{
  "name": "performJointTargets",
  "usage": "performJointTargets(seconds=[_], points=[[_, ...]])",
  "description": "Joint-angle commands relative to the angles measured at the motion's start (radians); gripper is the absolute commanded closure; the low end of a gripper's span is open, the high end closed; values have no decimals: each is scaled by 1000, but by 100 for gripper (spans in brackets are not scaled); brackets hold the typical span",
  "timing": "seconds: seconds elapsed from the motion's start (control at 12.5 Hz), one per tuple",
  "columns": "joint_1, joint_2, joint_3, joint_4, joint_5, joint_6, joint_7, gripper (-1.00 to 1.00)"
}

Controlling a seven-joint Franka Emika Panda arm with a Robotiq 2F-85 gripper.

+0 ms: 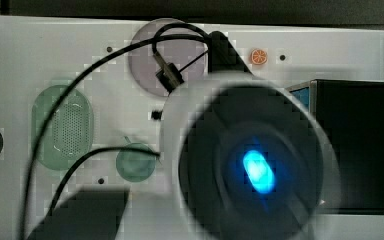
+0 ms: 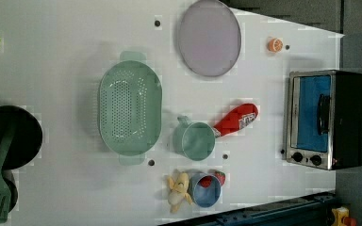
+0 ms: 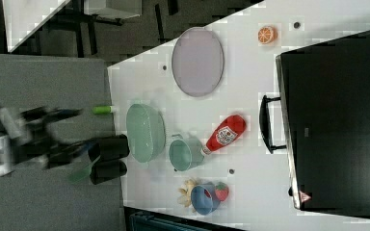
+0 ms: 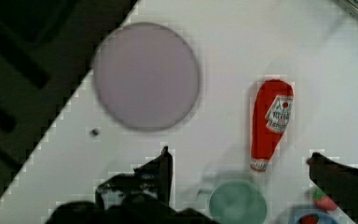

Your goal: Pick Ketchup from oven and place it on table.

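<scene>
The Ketchup (image 2: pixel 235 118) lies on its side on the white table (image 2: pixel 52 70), its white cap touching or almost touching a green cup (image 2: pixel 195 140). It is also in the right view (image 3: pixel 225 133) and the wrist view (image 4: pixel 271 121). The oven (image 2: pixel 325 120) stands at the left view's right with its bluish door shut; from the top view its black roof (image 1: pixel 352 145) shows. My gripper (image 4: pixel 239 155) is open above the table, with dark fingers (image 4: pixel 161 170) wide apart and nothing held. The arm (image 1: pixel 250 160) looms blurred in the top view.
A purple plate (image 2: pixel 209 37), a green colander (image 2: pixel 129 108), an orange slice (image 2: pixel 275 44), a banana (image 2: pixel 178 190) and a blue cup (image 2: pixel 205 188) with a strawberry beside it lie on the table. A black pan and green spatula (image 2: pixel 0 160) sit at the left view's left.
</scene>
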Motion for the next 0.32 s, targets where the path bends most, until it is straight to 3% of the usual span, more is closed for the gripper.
performJointTargets(seconds=[0.08, 0.32], points=[[-22, 51, -6, 14, -21, -175, 44, -100], [-23, 50, -8, 27, -21, -190, 44, -100]])
